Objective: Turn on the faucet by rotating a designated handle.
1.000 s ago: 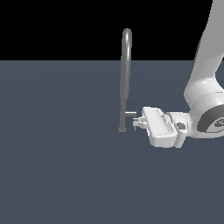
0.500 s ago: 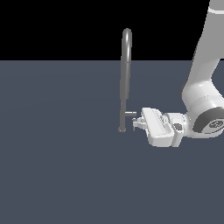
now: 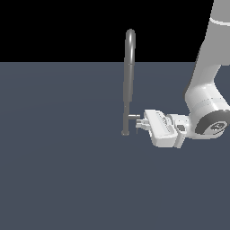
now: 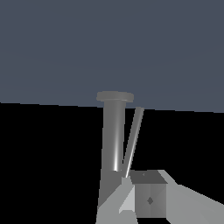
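Flat matte slate worktop [image 3: 58,170]. Glossy white arm, gripper [image 3: 142,123] level, at the handle [image 3: 134,118]. Faucet [image 3: 129,81]: slim grey metallic tube, arched top, round base, standing mid-worktop. Handle: thin grey lever low on the stem. Jaws' state: cannot tell.

A flat slate-blue floor [image 3: 58,179] fills the near and middle ground of the exterior view — plain, matte, with no seams or texture. It runs back to a straight far edge, and beyond that lies a solid black backdrop [image 3: 54,27]. The light is even and soft. The wrist view shows the same two fields — blue-grey ground [image 4: 109,43] against black void [image 4: 43,166].
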Robot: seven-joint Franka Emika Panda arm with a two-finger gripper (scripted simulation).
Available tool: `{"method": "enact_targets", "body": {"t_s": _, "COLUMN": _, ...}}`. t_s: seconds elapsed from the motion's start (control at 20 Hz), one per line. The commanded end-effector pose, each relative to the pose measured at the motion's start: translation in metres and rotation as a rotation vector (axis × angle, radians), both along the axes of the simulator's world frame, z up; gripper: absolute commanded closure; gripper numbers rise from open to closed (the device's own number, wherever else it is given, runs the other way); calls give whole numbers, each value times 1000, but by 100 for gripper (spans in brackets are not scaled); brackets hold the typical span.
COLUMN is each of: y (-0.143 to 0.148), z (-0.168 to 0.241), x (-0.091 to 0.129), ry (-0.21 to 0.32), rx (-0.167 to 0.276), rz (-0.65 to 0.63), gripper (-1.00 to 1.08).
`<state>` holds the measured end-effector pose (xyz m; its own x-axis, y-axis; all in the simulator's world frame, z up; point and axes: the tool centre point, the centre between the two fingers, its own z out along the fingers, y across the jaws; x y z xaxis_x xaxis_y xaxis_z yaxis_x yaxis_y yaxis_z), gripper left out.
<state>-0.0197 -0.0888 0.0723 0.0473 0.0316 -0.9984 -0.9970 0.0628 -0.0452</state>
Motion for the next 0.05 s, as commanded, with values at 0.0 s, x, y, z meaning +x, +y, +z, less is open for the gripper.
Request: {"method": "enact_targets", "body": {"t_s": 0.0, "y": 0, "z": -43, "x": 1, "ry": 48, "rx": -30, "rz": -38, "gripper": 108}}
